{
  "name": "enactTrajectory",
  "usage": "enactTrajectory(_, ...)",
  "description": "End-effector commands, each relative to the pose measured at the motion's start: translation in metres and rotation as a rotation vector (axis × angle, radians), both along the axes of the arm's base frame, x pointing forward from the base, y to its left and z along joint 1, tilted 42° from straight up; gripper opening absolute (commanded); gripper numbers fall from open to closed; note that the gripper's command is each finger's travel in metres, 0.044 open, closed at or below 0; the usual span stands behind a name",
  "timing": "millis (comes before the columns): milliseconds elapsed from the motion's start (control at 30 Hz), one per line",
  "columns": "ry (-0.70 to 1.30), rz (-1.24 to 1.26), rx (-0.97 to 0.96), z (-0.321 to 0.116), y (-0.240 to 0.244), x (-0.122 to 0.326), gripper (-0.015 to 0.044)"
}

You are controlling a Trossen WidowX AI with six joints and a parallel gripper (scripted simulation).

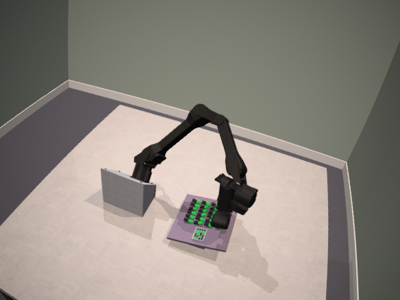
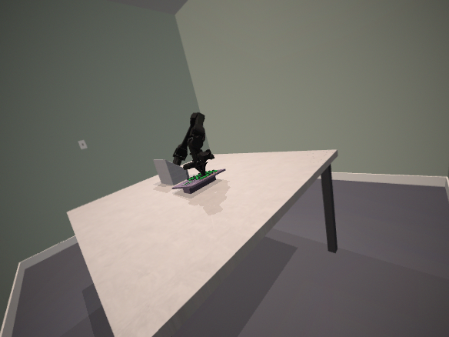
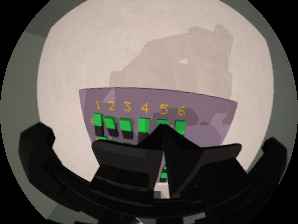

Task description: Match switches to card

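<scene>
With the pincer (image 1: pixel 219 222) pinched fully shut and gripping nothing, it is being used as a blunt poking tip, and it sits right down among the switches (image 1: pixel 200 212) at the far side of the grid, away from the arm's base. The purple panel (image 1: pixel 178 233) sits on a block above the counter (image 1: pixel 85 260), with the small card (image 1: pixel 200 234) on it just beside the grid, to the arm's right.

Here's the relation that matters: the target rocker lies directly beneath the closed tips, and each rocker runs near-to-far from the arm, so the press has to land on whichever end stands raised. From the wrist view, the far row shows green halves under the numbers, and the fingertips cover the spot around the fifth column; whether they are touching a switch I cannot tell.

The arm arches high from its base, elbow up, forearm dropping steeply, wrist pointing almost straight down over the panel.
</scene>
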State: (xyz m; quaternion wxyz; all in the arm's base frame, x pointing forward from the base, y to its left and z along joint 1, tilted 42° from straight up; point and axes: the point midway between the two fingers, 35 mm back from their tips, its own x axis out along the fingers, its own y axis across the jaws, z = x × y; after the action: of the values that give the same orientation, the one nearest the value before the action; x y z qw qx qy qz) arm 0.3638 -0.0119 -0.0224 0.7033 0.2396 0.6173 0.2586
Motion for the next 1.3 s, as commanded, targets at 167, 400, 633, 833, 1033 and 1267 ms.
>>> enactTrajectory(167,-0.017,-0.021,0.002,0.047,-0.043,-0.009,0.0)
enactTrajectory(400,-0.016,-0.021,0.003,0.055,-0.032,-0.021,0.0)
enactTrajectory(633,-0.013,-0.021,0.005,0.07,-0.007,-0.052,0.0)
enactTrajectory(833,0.004,-0.005,0.005,0.047,0.014,-0.047,0.0)
enactTrajectory(1033,0.005,-0.003,0.005,0.045,0.016,-0.046,0.0)
enactTrajectory(1267,0.005,-0.003,0.005,0.037,0.023,-0.045,0.0)
